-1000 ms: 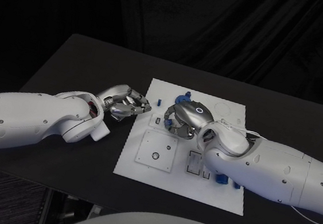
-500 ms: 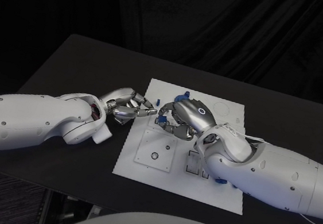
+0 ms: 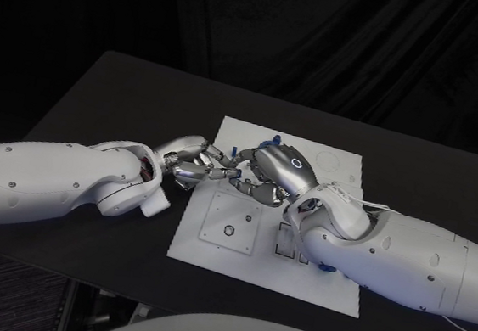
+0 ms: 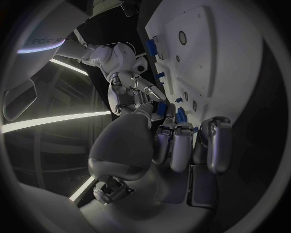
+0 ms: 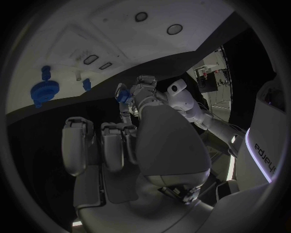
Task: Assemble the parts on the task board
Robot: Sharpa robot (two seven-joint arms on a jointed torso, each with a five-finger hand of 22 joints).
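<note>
Head camera looks down from above on the whole white board (image 3: 253, 245), each wrist camera peers close from behind its own hand, all three sharing the board's near-left edge.

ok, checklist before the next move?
1. Blue part pinched by the right hand: ok.
2. Right hand free of parts: not ok, its fingers hold the blue part in the head view.
3. Clearance between the hands: not ok, their fingertips nearly meet over the board's left edge.
4. Task board flat on the table: ok.
5. Target slot for the held part in sight: cannot tell.
</note>
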